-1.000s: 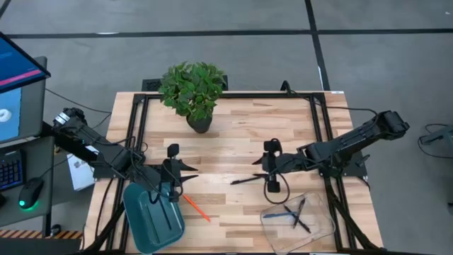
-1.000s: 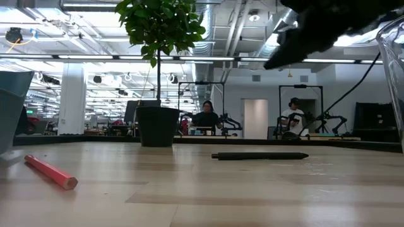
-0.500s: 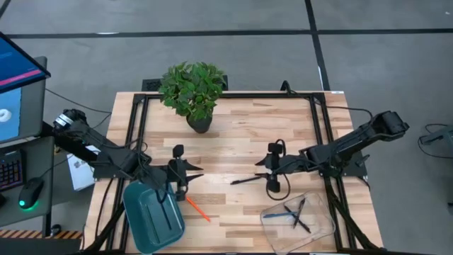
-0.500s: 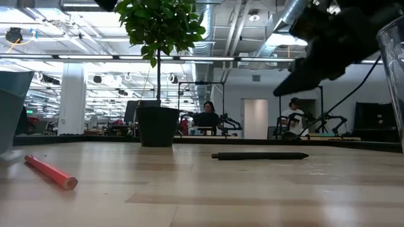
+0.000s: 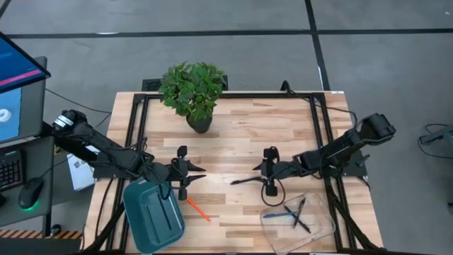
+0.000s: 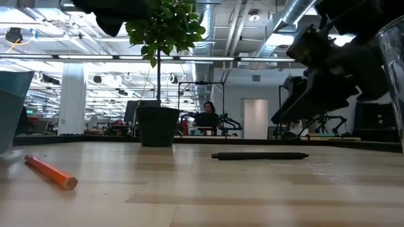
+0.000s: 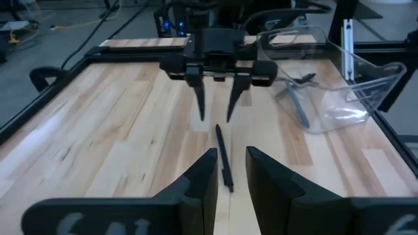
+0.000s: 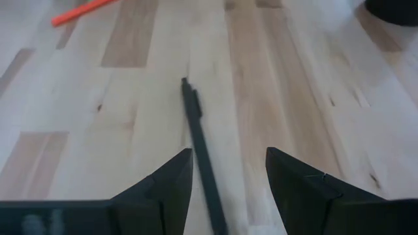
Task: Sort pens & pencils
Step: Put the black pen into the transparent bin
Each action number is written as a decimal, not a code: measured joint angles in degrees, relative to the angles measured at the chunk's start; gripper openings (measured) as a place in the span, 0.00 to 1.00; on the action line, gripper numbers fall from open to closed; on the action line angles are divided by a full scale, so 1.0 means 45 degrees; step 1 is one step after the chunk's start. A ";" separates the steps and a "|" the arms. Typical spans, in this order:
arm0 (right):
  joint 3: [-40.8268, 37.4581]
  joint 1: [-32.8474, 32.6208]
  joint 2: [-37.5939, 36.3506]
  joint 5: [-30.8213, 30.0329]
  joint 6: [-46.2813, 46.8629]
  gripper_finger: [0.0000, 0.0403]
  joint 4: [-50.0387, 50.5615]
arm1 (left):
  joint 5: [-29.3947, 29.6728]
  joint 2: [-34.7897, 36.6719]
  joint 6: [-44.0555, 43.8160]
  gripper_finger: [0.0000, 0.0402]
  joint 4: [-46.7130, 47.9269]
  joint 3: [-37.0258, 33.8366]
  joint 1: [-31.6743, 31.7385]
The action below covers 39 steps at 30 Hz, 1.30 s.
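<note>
A black pen lies flat on the wooden table, near its middle, and also shows in the low view. My right gripper hangs open just above the pen's right end, its fingers standing either side of the pen without touching it. My left gripper is open and empty, left of the pen and pointing at it. An orange pencil lies by the teal tray. Pens rest in a clear tray.
A potted plant stands at the table's far side, left of centre. The teal tray sits at the near left corner and the clear tray at the near right. Black rails run along the table's edges. People sit in the room behind.
Both grippers have sunk toward the table. My right gripper has come down over the black pen's right end, still open. My left gripper has also shifted a little toward the table's right. The pen and the orange pencil have stayed where they were.
</note>
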State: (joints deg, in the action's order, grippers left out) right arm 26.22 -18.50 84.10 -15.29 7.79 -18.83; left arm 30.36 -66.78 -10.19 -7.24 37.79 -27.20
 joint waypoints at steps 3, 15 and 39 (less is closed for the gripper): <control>0.0000 -0.0058 0.0292 0.0000 -0.0170 0.54 -0.0315 | -0.0010 0.0000 -0.0159 0.18 -0.0006 -0.0136 -0.0015; -0.0001 -0.0248 0.1612 0.0097 -0.0959 0.54 -0.1644 | -0.0368 0.0005 -0.0026 0.18 -0.0621 -0.0137 -0.0015; -0.2569 -0.0401 0.1155 0.0159 0.0106 0.54 -0.5107 | -0.0669 0.0005 0.1128 0.18 -0.2289 -0.0137 -0.0015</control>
State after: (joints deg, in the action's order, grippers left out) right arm 14.66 -20.31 89.30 -14.57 8.27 -41.82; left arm 27.35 -66.76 -5.11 -17.54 37.17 -27.27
